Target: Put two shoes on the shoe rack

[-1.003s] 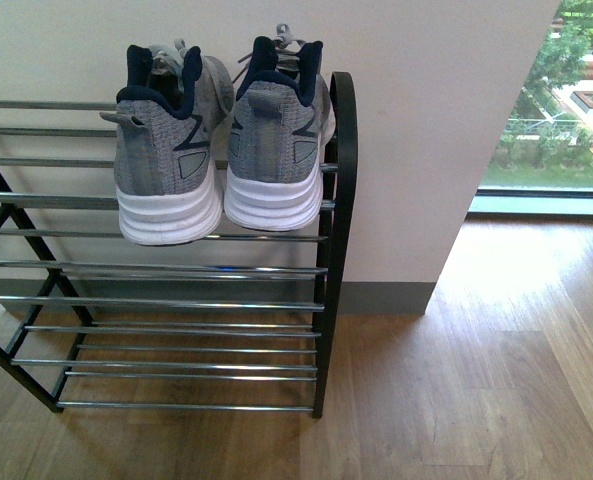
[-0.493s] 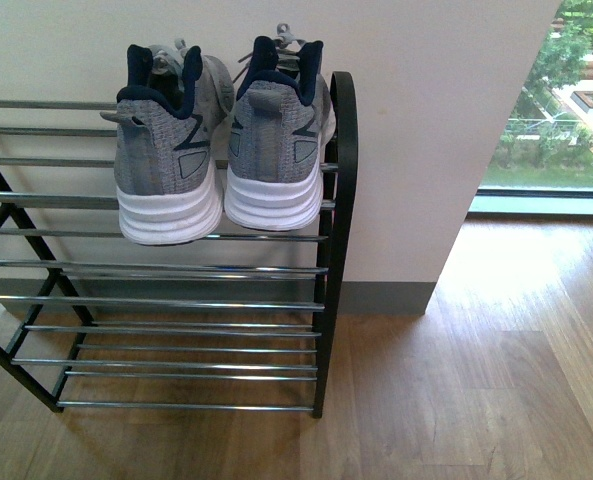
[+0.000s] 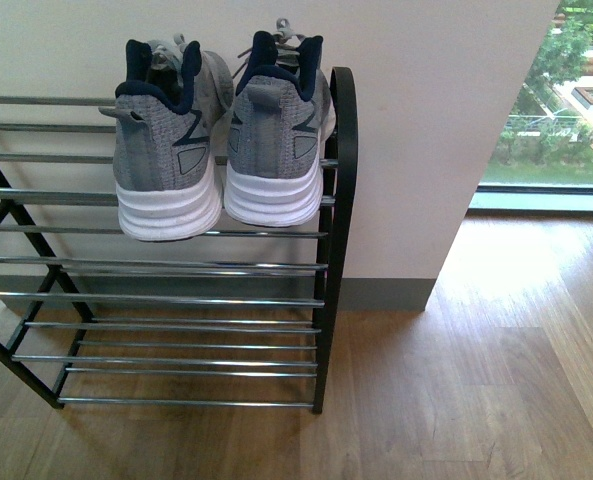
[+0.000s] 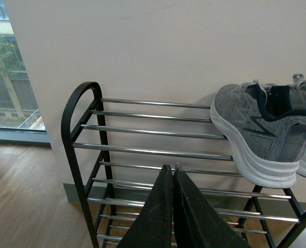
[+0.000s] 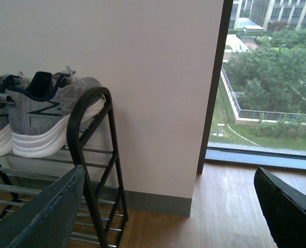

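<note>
Two grey knit shoes with white soles stand side by side, heels toward me, on the top tier of the shoe rack (image 3: 338,200) at its right end: one shoe (image 3: 166,150) on the left, the other shoe (image 3: 279,140) beside the black end frame. The left wrist view shows a shoe (image 4: 261,132) on the chrome bars of the rack (image 4: 75,129), with my left gripper (image 4: 170,168) shut and empty in front of the lower tiers. My right gripper (image 5: 168,178) is open and empty, off the rack's right end (image 5: 91,129), with a shoe (image 5: 49,113) above it.
A pale wall stands behind the rack. Wooden floor (image 3: 456,380) stretches to the right, up to a floor-level window (image 3: 551,120) with greenery outside. The rack's lower tiers (image 3: 176,330) hold nothing.
The front view has shifted very slightly; the shoes and rack sit a few pixels higher in the picture. The shoes have not moved on the rack.
</note>
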{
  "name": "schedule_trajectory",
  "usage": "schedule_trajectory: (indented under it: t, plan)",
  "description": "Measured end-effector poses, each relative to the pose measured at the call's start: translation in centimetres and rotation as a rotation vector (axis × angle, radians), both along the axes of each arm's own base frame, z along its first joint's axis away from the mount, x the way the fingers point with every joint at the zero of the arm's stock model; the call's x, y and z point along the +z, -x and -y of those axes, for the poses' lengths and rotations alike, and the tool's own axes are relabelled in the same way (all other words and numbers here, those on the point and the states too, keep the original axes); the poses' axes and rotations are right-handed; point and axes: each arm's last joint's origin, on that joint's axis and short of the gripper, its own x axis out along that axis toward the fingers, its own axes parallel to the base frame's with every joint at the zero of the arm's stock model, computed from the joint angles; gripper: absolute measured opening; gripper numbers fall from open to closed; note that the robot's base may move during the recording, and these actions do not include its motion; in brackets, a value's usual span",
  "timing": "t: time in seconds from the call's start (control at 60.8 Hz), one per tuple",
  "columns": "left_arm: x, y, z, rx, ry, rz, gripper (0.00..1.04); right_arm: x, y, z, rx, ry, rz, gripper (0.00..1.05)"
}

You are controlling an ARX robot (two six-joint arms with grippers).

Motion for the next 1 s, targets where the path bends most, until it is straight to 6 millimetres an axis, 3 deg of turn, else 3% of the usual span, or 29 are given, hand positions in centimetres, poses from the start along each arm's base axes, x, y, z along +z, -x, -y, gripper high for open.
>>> schedule_trajectory:
  t: [0.296, 0.839, 1.003]
  plan:
    - [0.08, 0.18, -0.02, 0.002, 0.0, 0.013, 0.04, 0.0, 0.0, 0.0, 0.001, 0.0, 0.0, 0.95]
    - [0.08, 0.18, -0.02, 0.002, 0.0, 0.014, 0.96, 0.0, 0.0, 0.0, 0.001, 0.0, 0.0, 0.95]
    - [0.08, 0.18, -0.02, 0.002, -0.001, 0.014, 0.95, 0.0, 0.0, 0.0, 0.001, 0.0, 0.0, 0.95]
